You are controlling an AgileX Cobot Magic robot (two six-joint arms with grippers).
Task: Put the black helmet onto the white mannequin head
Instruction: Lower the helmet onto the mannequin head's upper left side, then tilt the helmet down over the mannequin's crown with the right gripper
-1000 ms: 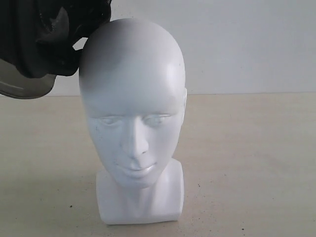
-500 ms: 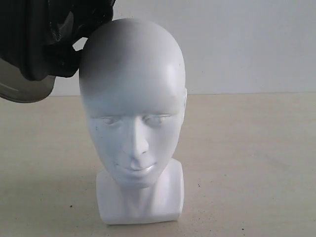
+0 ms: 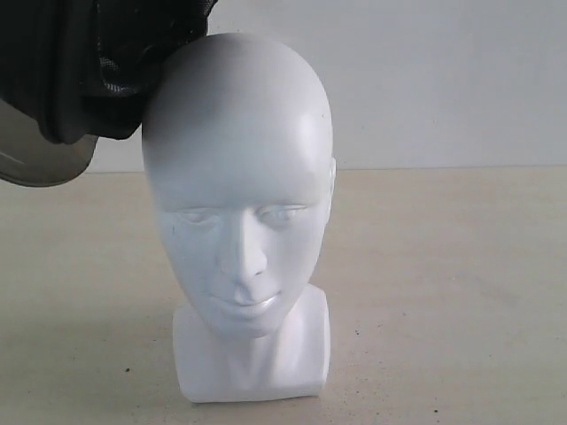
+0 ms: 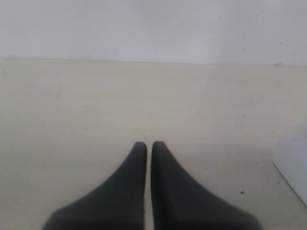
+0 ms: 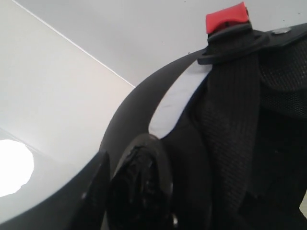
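**Helmet at the crown, not yet on**

The right gripper [image 5: 115, 165] appears clamped on the rim of the helmet [image 5: 129, 110]. One dark finger lies along the outside of the shell, with crumpled black padding pressed just beside it. The second finger is hidden, so the grip is a judgement from how the helmet hangs clear of the table. A rim hold makes sense, because it leaves the hollow of the helmet free to take the head. Beyond the fingers, the chin strap [image 5: 230, 110] hangs loose inside the lining, ending at a red buckle tab [image 5: 228, 17].

In the exterior view the helmet sits high on the left, cut off by the frame. Its padded inner edge touches the upper left side of the mannequin head [image 3: 237, 177]. The smoky visor [image 3: 40, 159] hangs below and further left, clear of the face. The opening seems turned toward the head, ready to be carried right and over the crown before coming down.

The head stands upright on its blocky base near the middle of the table [image 3: 461, 292], facing the camera, with nothing holding it. A sideways push from the helmet could slide or tip it, so the next move probably wants lift first, then travel.

The left gripper [image 4: 149, 146] has its fingers drawn together with nothing between them. It sits low over bare tabletop, with a white corner [image 4: 292, 163], probably the head's base, near it on one side. It takes no part in the hold and could brace the base if needed.
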